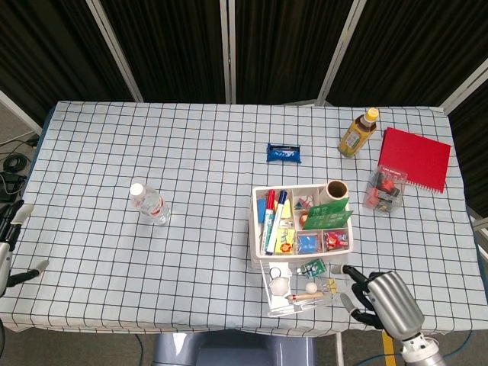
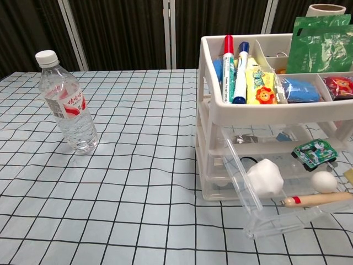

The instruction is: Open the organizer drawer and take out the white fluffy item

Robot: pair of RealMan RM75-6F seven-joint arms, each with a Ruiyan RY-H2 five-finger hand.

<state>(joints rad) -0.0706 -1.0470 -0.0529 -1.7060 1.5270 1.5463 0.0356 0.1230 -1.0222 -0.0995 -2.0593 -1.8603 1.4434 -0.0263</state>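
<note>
Fluff, white (image 2: 265, 176), sits in the clear drawer (image 2: 276, 218), pulled out from my organizer (image 2: 212, 110), lower right of the chest frame. My right robot hand (image 1: 379, 299) hovers released just right of the drawer; my left robot hand (image 1: 6, 248), also released, hangs off the bench (image 1: 191, 252) at far left.

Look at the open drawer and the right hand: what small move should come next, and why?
Probably move the right hand left over the drawer toward the white puff. The drawer is already pulled out, the puff lies exposed at its left end, and the hand sits beside the drawer's right side holding nothing.
</note>
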